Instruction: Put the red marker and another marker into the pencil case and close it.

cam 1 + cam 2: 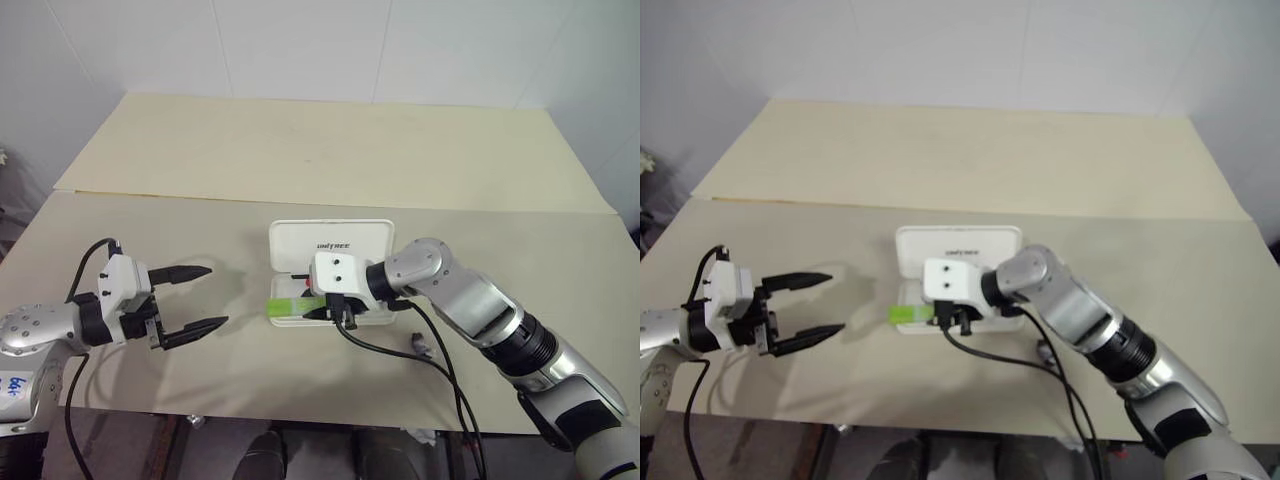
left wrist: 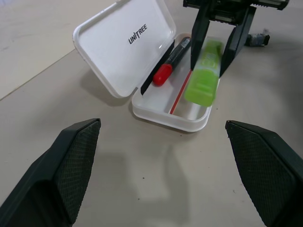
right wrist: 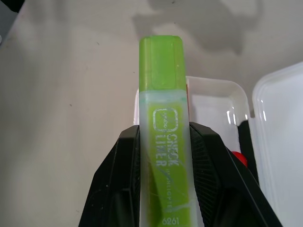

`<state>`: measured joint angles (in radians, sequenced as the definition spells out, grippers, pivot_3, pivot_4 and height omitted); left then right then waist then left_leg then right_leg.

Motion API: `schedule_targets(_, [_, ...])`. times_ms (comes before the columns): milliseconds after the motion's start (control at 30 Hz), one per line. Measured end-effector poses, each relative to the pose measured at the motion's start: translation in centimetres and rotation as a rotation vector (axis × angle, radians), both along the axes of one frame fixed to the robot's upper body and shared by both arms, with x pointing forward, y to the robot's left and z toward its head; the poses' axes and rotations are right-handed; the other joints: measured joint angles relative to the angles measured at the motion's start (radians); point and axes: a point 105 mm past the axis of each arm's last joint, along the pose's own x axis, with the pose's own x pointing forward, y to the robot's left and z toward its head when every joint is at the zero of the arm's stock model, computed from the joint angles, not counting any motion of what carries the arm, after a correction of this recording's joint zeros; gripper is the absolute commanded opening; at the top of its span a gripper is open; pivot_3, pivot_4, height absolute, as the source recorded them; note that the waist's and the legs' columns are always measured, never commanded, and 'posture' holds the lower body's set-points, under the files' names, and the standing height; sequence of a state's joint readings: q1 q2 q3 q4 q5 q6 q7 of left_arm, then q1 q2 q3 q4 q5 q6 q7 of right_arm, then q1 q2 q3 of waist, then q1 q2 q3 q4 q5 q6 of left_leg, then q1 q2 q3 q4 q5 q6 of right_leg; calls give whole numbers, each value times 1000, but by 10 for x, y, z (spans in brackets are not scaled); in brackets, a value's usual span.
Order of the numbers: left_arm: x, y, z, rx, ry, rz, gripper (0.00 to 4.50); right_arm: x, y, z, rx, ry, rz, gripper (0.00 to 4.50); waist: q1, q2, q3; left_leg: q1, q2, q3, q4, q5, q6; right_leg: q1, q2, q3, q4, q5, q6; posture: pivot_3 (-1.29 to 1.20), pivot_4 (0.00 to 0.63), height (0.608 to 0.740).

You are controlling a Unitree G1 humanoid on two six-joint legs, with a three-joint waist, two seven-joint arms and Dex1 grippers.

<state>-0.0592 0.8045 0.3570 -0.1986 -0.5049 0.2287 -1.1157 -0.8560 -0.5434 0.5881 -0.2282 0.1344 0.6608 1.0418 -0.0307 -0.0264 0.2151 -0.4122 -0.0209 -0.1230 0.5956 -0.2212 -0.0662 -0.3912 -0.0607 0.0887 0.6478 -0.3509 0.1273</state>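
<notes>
The pencil case (image 1: 332,243) lies open on the beige table (image 1: 300,150), its white lid tipped back and printed with the dark word "UNITREE". The red marker (image 2: 171,62) already rests inside the tray, along the side nearest the lid hinge, its red cap pointing towards the tray's end. A thin red stripe runs along the tray floor beside it.

The right gripper (image 3: 163,179) is clamped on the light-green highlighter (image 3: 163,127), whose barrel reads "CHECK LINER" with "6261" lower down. It holds the highlighter above the tray, the green cap end jutting past the tray's edge.

The left gripper (image 1: 193,297) hovers beside the case, well apart from it, fingers spread wide and holding nothing.

A small grey lump (image 1: 420,346) sits on the table near the case
</notes>
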Motion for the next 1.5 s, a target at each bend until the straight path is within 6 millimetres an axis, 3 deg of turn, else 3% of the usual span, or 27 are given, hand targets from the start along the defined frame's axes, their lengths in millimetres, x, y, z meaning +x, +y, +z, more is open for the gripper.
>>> schedule_targets(333, [-1, 2, 6, 4, -28, 5, 4500, 7, 0, -4, -10, -12, -23, 1092, -3, 0, 0, 0, 0, 0, 0, 1, -2, -1, 1, 0, 4, -1, -1, 0, 150, 740])
schedule_targets(633, [-1, 2, 8, 9, -35, -5, 4500, 6, 0, -5, -18, -10, -16, 4321, -3, 0, 0, 1, 0, 0, 1, 1, -2, -1, 1, 0, 5, -1, -1, 0, 150, 740])
schedule_targets(667, [0, 2, 8, 9, -36, -5, 4500, 6, -1, -4, -19, -10, -17, 4483, -3, 0, 0, 1, 0, 0, 1, 1, -2, -1, 1, 0, 5, -1, -1, 0, 150, 740])
schedule_targets(967, [0, 0, 9, 8, -41, -11, 4500, 3, -15, 7, 0, -10, -9, 4483, 0, 0, 0, 1, 0, 0, 1, 1, -2, -1, 1, 0, 5, -1, -1, 0, 150, 740])
schedule_targets(1033, [2, -2, 11, 5, -48, -20, 4500, -1, -28, 13, -7, 9, -5, 4483, 1, 0, 0, 0, 0, 0, 1, 1, -2, -1, 1, 0, 5, -1, -1, 0, 150, 740])
schedule_targets(1167, [4, -3, 11, 2, -53, -34, 4500, 3, -74, 19, -87, 38, -105, 4483, 3, 0, 0, 1, -2, 0, 2, 1, -1, 0, 0, 0, 5, -1, -1, 0, 150, 740])
schedule_targets(1267, [10, -7, 14, -6, -66, -56, 4500, 2, -93, 25, -101, 31, -144, 4483, 1, 0, 0, 1, -1, 0, 2, 1, -1, 0, 1, 0, 5, -1, -1, 0, 150, 740])
schedule_targets(1500, [18, -16, 12, -15, -71, -98, 4500, 5, -133, 10, -154, 66, -266, 4483, -2, 0, 0, 1, 0, 2, 2, 1, -1, -1, 2, 1, 6, -1, -1, 0, 150, 740])
